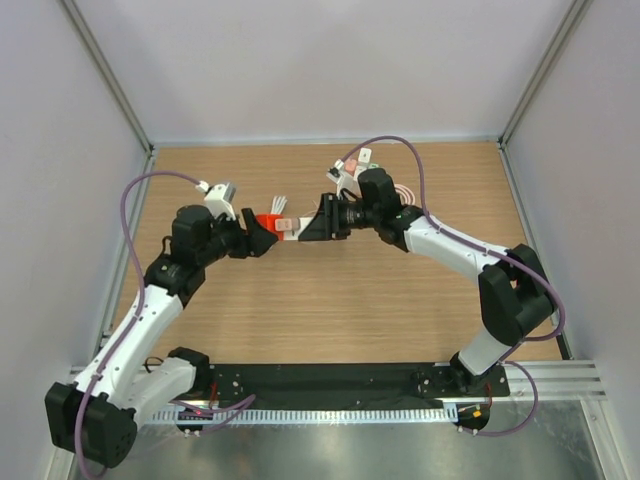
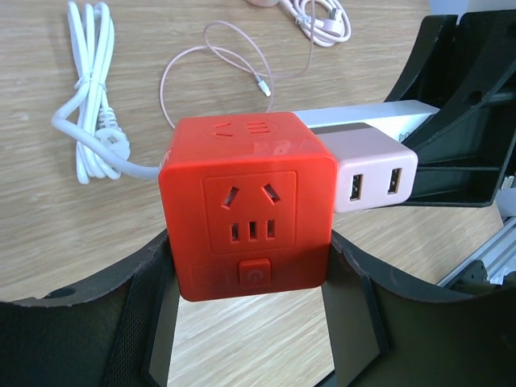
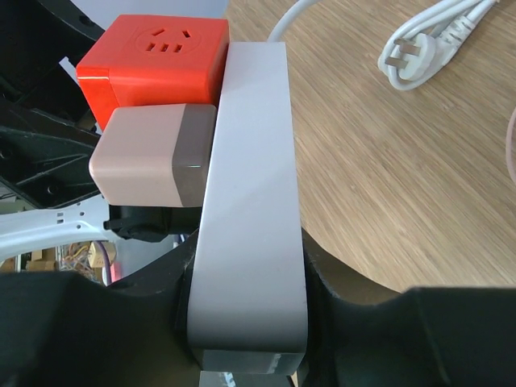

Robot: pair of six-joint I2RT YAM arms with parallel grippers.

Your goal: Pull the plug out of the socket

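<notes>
The socket is a red cube (image 2: 246, 214) held above the table, with my left gripper (image 2: 250, 242) shut on its two sides. A long white plug (image 3: 250, 185) reaches from my right gripper (image 3: 250, 266) to the cube's side, and that gripper is shut on it. The plug's far end meets the red socket (image 3: 153, 60); I cannot tell how deep it sits. A pink USB adapter (image 2: 371, 173) is stuck in the same side, right beside the white plug (image 2: 363, 114). From above, the socket (image 1: 268, 224) hangs between both grippers.
The socket's white cord lies coiled on the table (image 2: 89, 89), its own plug head near the cube. A thin pink cable (image 2: 218, 56) loops behind the cube, and another coil (image 1: 405, 192) lies near the right arm.
</notes>
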